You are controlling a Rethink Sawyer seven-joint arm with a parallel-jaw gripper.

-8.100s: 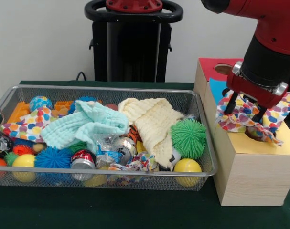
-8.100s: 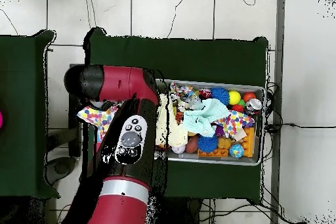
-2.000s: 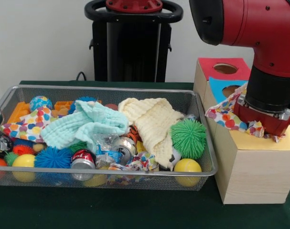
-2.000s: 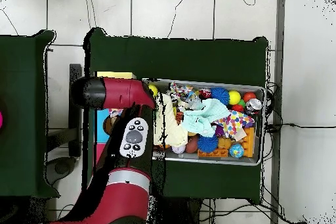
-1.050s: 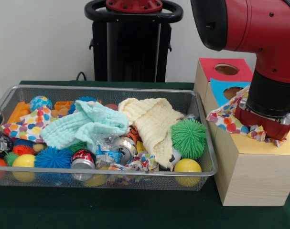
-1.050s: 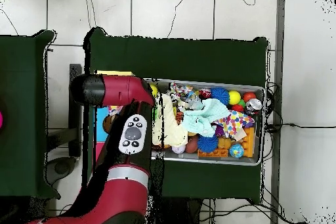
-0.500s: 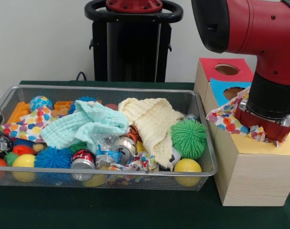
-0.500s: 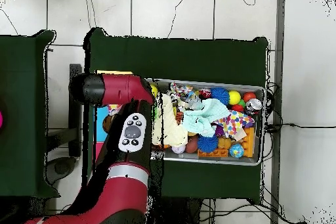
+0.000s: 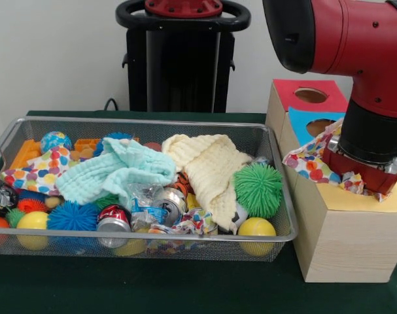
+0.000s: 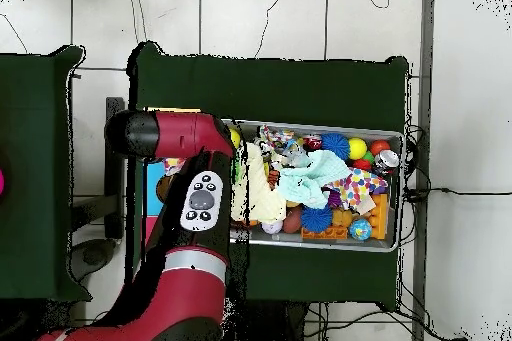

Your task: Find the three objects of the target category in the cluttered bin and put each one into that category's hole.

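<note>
Gripper [image 9: 363,176], at the right of the front view, sits low on the yellow top of the wooden box [image 9: 345,245], pressed into the polka-dot cloth [image 9: 310,163]. Its fingers are buried in the fabric and hidden by the wrist, so we cannot tell whether they are spread or pinching the cloth.

Nearest the camera, the wire bin [image 9: 139,245] fills the lower left of that view, and along its front edge we see yellow balls, a blue spiky ball [image 9: 72,216] and crushed cans [image 9: 114,219]. Behind them lie the mint towel [image 9: 113,171], the cream towel [image 9: 208,167] and the green spiky ball [image 9: 258,189], with a second polka-dot cloth [image 9: 38,171] at the left end.

Compared with eight seconds ago, when the cloth lay on the box under the open fingers, the wrist has come down onto the yellow section and the cloth is now bunched around it, one flap draped over the blue section. Over the last second the wrist has barely lifted. We judge the cloth is being stuffed into the yellow hole, which is hidden beneath it. Farther back stand the blue section [image 9: 303,121] and the red section [image 9: 296,95], their holes open.

In the overhead view the arm [image 10: 190,217] covers the box at the left of the bin.
</note>
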